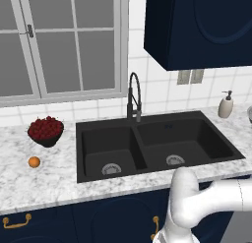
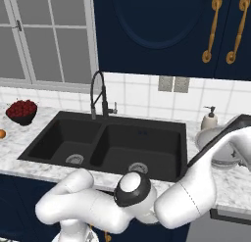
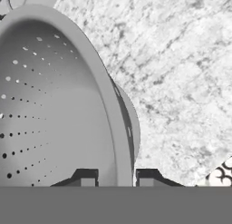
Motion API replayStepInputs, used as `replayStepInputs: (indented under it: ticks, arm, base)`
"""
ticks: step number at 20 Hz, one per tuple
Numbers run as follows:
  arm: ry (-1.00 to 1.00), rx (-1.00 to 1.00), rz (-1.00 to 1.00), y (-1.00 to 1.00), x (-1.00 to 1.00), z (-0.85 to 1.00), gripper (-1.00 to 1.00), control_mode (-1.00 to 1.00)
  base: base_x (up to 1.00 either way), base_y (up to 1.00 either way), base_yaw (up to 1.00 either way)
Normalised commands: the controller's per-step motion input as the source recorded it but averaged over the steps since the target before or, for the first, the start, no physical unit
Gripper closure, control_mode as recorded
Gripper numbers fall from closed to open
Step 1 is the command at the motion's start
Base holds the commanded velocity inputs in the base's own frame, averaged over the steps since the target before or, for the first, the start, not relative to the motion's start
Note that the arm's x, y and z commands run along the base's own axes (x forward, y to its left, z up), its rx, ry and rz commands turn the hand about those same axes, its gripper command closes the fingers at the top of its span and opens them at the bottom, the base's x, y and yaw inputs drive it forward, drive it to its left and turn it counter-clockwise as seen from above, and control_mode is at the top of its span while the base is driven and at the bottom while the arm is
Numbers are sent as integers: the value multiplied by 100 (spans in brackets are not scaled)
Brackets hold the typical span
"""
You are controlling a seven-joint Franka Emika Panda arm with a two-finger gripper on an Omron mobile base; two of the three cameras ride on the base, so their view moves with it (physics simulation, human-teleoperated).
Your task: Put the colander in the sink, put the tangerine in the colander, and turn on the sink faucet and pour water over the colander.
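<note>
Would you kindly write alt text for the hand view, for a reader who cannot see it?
The gripper is closed on the rim of the colander, one dark fingertip inside the perforated grey bowl and one outside. The bowl takes up the left of the picture, with the speckled white marble counter on the right.

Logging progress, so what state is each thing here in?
White-grey perforated metal colander: on the counter, rim between the hand's fingertips.
Hand: shut on the colander rim.
Matte black double-basin sink: empty, dry.
Tall black gooseneck faucet: off.
Small orange tangerine: on the counter, untouched.
</note>
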Motion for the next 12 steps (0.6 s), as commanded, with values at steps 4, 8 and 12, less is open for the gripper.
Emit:
replayStepInputs:
  ticks: [4,8,12]
  arm:
    - [-12,-32,0,100,-23,-6,100,-100]
    - [-13,-25,0,100,-28,0,100,-100]
    - [-4,-20,0,100,-13,6,100,-100]
  base:
    - [0,0,0]
    - [0,0,0]
    - [0,0,0]
